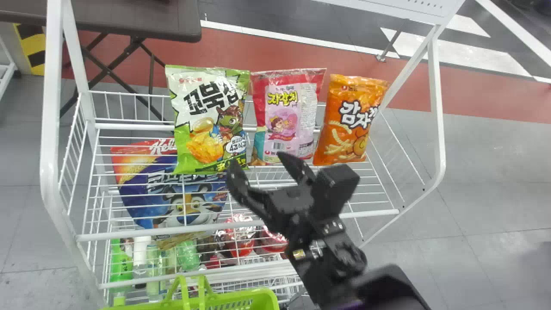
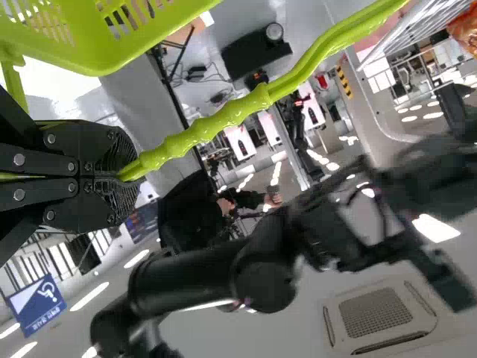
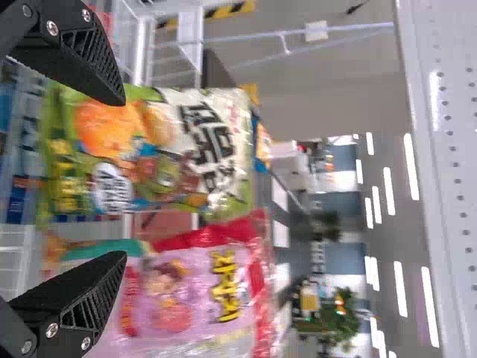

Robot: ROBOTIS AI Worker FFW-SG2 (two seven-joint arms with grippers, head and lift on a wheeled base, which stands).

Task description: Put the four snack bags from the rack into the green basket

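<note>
The step in hand looks like lining up to pick from the rack (image 1: 49, 129). Along its upper shelf, in the head view, come a green-and-white snack bag (image 1: 206, 99) left of centre, a pink bag (image 1: 286, 116) near the middle and an orange bag (image 1: 351, 116) right of centre; which thing is the fourth I cannot tell. The right tool (image 1: 260, 165), at mid-frame, is spread wide with nothing in it, facing the border between the first two. Next it should centre on one bag, then pinch it gently without catching its neighbour.

Of the containers, the rack's lower levels hold bottles (image 1: 122, 265) at lower left, a blue cereal pack (image 1: 185, 198) above them, and red packs (image 1: 242, 241) lower centre. The green basket (image 1: 261, 294) shows its rim along the bottom edge, left of centre; its contents I cannot make out. The left tool (image 2: 125, 177) is closed on its handle (image 2: 216, 127).
</note>
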